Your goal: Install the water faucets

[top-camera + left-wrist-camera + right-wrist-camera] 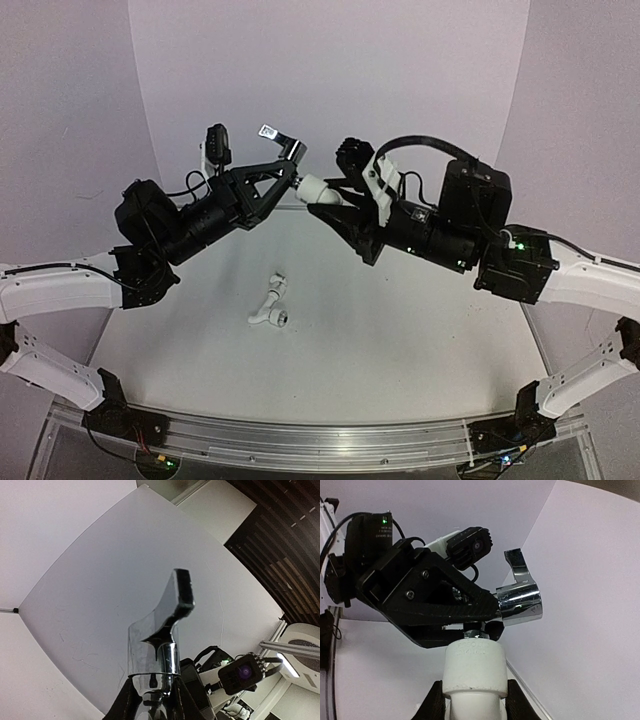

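Top external view: we see the white bench (400, 350), above which both arms meet in mid-air. The left tool (288, 180) is closed around the shiny chrome lever-handled faucet (290, 150). The right tool (325, 200) is clamped on the white cylindrical plastic fitting (316, 187). Faucet and fitting meet end to end, clear of the bench. We note a small pale assembly of pipe fittings lying on the bench between the arms.

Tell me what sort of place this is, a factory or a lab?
Most likely a robotics lab test booth: a plain white backdrop wraps a white table edged by an aluminium rail; the left gripper holds up a chrome faucet, the right gripper a white pipe fitting.
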Available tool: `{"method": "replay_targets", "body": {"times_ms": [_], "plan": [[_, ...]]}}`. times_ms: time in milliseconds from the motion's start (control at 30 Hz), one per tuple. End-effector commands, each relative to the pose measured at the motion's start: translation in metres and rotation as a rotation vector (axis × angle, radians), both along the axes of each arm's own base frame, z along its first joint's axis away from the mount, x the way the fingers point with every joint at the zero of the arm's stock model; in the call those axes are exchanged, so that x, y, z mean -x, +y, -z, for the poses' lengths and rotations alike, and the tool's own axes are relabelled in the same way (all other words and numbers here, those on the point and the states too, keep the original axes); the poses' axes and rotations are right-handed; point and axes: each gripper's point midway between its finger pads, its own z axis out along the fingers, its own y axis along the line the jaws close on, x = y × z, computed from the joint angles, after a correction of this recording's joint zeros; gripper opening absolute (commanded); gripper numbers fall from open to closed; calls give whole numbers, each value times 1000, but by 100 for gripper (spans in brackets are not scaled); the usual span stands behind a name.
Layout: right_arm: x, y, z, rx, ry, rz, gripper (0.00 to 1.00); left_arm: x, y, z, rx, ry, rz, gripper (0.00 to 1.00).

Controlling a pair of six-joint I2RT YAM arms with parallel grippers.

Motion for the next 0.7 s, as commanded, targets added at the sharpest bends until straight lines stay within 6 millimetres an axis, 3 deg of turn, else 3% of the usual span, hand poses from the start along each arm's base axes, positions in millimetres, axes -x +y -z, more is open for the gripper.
{"method": "replay_targets", "body": {"times_ms": [0, 233, 467, 600, 633, 667], "plan": [[17, -17, -95, -441, 217, -110, 0, 41, -28, 29, -128, -109, 187, 0], [33, -16, -111, -545, 467, -295, 0, 55, -28, 27, -135, -212, 234, 0], [8, -25, -114, -661, 737, -335, 0, 68, -23, 26, -143, -305, 257, 0], [11, -25, -115, -670, 783, -365, 0, 63, -24, 27, -154, -270, 240, 0], [12, -25, -114, -663, 784, -372, 3, 58, -24, 26, -153, -239, 225, 0], [12, -24, -112, -656, 781, -372, 11, 54, -24, 26, -151, -211, 209, 0]]}}
